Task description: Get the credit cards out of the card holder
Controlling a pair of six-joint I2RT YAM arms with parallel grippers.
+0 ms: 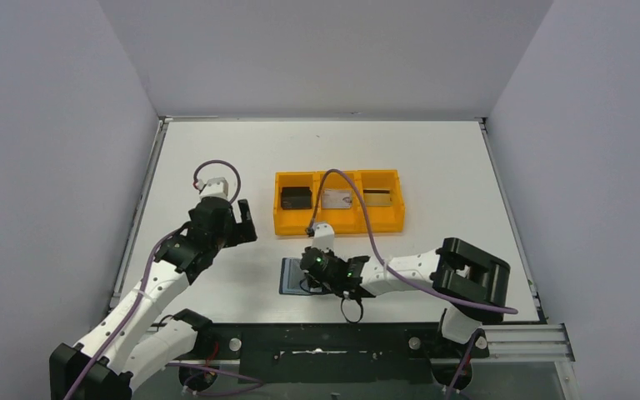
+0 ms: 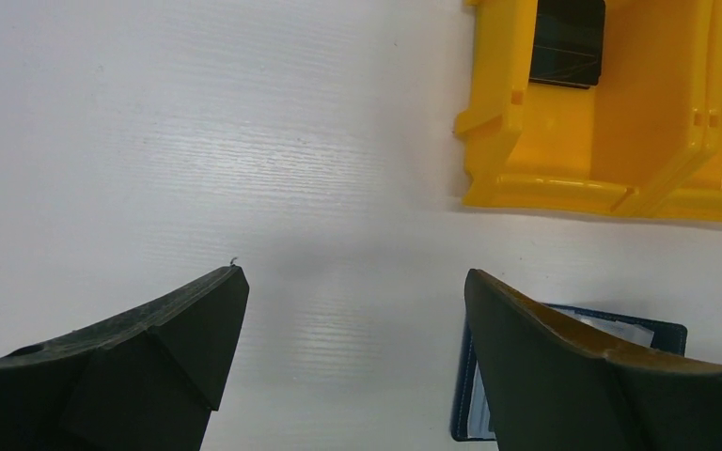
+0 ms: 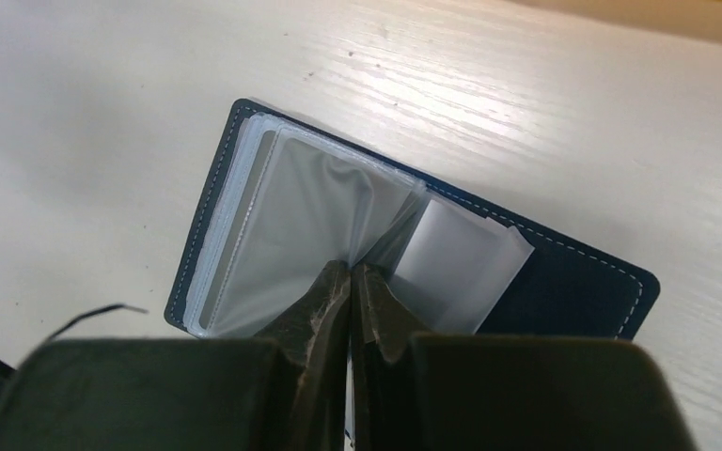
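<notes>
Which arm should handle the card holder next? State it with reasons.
Right: the right hand is shut on the clear sleeves of the card holder; the left hand hangs open over the table beside it.

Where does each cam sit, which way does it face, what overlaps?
Top external: above and behind the bases, looking down over the table; left arm and right arm, orange tray, card holder.
Left wrist: on the left arm, looking down past its open left hand at tray corner and holder edge.
Right wrist: on the right arm, close over the holder; right hand shut on a clear sleeve.
Shared: all three show the card holder.
</notes>
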